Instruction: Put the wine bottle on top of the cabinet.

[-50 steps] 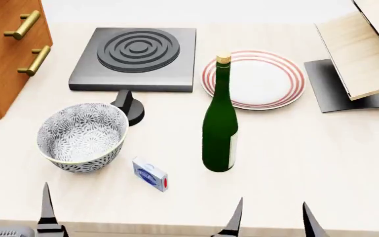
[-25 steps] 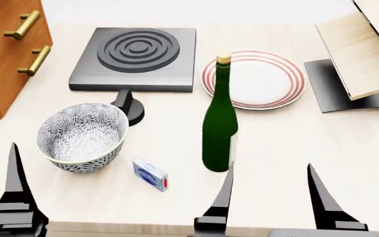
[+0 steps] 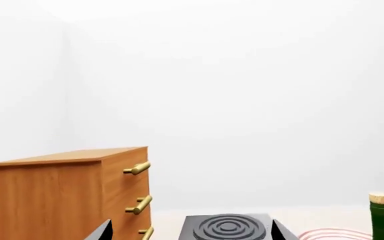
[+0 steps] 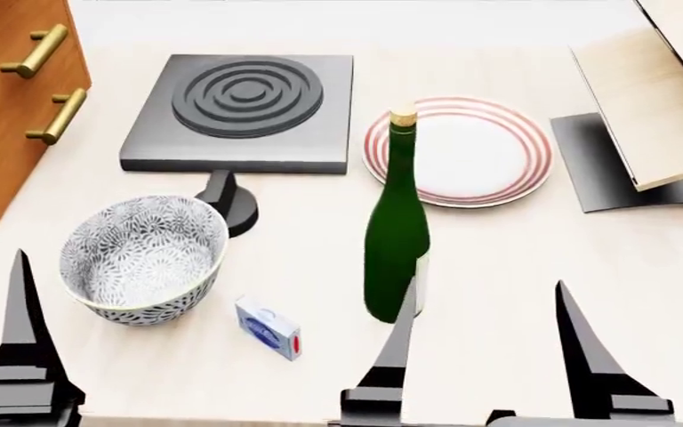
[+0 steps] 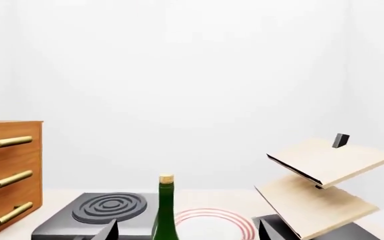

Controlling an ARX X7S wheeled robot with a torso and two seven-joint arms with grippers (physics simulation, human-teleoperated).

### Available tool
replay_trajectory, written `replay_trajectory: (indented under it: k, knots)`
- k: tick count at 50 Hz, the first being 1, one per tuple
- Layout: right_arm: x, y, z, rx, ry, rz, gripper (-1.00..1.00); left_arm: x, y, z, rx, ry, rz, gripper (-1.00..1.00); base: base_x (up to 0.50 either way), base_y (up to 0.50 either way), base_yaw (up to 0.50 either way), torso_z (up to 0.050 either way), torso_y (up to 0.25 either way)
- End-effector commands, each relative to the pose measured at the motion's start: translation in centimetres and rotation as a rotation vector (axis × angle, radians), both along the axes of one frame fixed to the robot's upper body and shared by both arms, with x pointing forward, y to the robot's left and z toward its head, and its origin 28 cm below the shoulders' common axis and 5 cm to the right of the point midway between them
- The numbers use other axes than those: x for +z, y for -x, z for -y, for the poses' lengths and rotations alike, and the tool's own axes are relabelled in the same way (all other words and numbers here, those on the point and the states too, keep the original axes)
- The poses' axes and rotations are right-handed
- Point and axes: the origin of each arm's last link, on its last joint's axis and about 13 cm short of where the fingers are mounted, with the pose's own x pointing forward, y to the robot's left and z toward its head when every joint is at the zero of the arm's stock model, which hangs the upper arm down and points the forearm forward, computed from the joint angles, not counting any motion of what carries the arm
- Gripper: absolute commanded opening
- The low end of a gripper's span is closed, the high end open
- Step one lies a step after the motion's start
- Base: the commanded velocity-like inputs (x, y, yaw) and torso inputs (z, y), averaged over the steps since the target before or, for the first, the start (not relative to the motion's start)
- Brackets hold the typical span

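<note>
Pale wood surface (image 4: 532, 267) fills head view; plain white walls behind in wrist views. Wine bottle (image 4: 397, 240) upright at frame centre, just below red-ringed plate (image 4: 484, 151). Right end effector (image 4: 490, 356) at lower right, released, fingers spread; its left fingertip (image 4: 404, 329) overlaps bottle base in view, contact unclear. Left end effector: one finger (image 4: 21, 329) at lower left, state cannot tell. Cabinet (image 4: 10, 98) at upper left edge. Patterned bowl (image 4: 140, 258), small blue box (image 4: 268, 327), black burner (image 4: 245, 107) left of bottle. Slanted boards (image 4: 662, 98) upper right.
</note>
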Motion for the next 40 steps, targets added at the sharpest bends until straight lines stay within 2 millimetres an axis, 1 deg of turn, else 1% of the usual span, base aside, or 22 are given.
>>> replay_trajectory:
  k: [1,35,40]
  knots:
    - [0.14,0.01,0.09,-0.001,-0.007,0.003,1.00,0.24,0.06,-0.05,-0.026,0.005,0.016,1.00,0.39,0.00,0.00,0.000,0.000]
    - [0.50,0.21,0.17,0.006,-0.008,0.016,1.00,0.43,0.22,0.04,-0.033,0.001,0.022,1.00,0.41,0.00,0.00,0.000,0.000]
    - [0.49,0.16,0.24,0.004,-0.016,0.018,1.00,0.48,0.22,0.04,-0.033,0.001,0.023,1.00,0.06,0.00,0.00,0.000,0.000]
